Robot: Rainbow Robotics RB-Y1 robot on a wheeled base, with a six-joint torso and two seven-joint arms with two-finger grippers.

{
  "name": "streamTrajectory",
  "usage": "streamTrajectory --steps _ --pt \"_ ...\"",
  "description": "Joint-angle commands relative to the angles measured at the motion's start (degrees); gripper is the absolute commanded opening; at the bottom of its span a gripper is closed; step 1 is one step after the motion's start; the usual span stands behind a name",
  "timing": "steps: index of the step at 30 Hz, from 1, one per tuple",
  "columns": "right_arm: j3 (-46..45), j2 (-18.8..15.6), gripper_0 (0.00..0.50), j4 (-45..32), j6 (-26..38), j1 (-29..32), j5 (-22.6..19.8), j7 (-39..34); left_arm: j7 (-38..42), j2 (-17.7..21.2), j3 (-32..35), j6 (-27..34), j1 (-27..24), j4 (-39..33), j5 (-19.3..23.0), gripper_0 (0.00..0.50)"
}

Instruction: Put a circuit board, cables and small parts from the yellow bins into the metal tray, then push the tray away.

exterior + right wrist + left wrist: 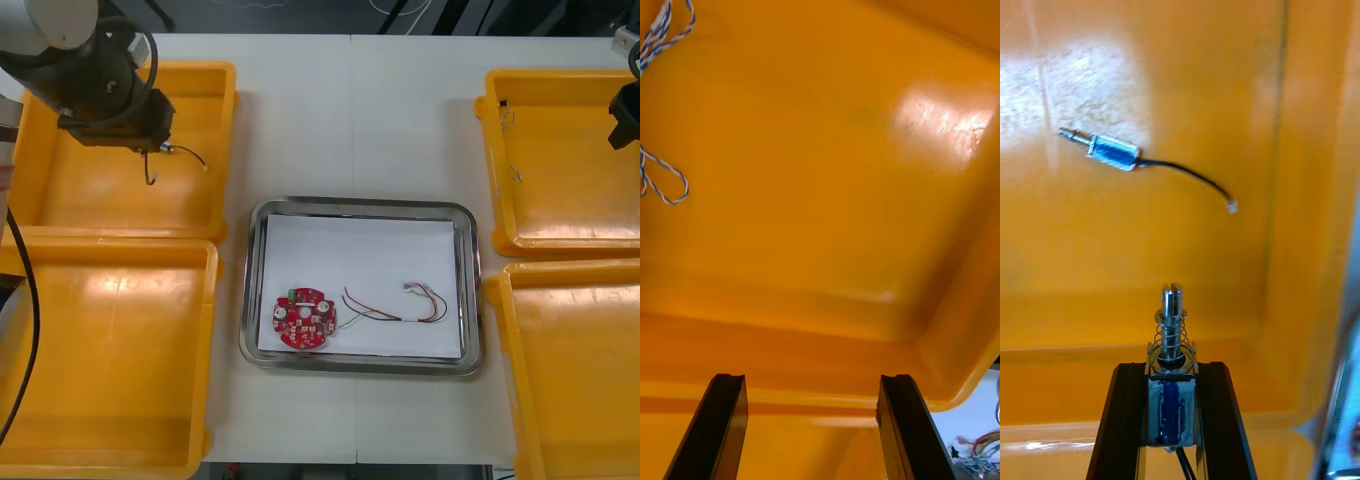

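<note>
1. Clamped in my left jaws, a small metal part (1172, 330) is hanging above the far left yellow bin (100, 205).
2. Over the far right bin (570, 190), my right jaws are gaping open.

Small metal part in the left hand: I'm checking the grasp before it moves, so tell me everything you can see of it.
The small metal part is a silvery block wrapped in blue, with a round slotted pin and a coil spring sticking out ahead and a black cable leaving its back. The left hand is shut on it, one black finger on each side. It is held over the far left yellow bin, apart from a similar part lying on its floor.
</note>
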Motion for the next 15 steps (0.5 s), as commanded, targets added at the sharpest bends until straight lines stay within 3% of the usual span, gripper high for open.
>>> streamTrajectory --steps 1,11,15 --pt "-4.4 1.6 0.500 1.1 -2.1 -3.1 1.7 -1.7 10.3 -3.4 -3.1 0.5 1.5 -7.3 0.0 0.000" --pt "-5.6 4.5 0.500 3.5 -7.0 -2.9 2.6 -0.6 22.3 -8.5 -11.7 0.5 1.5 -11.3 -2.4 0.000" --pt "-3.7 5.2 0.500 3.7 -9.1 -2.2 2.3 6.3 27.8 -9.9 -17.2 0.5 1.1 -11.5 -2.4 0.000"
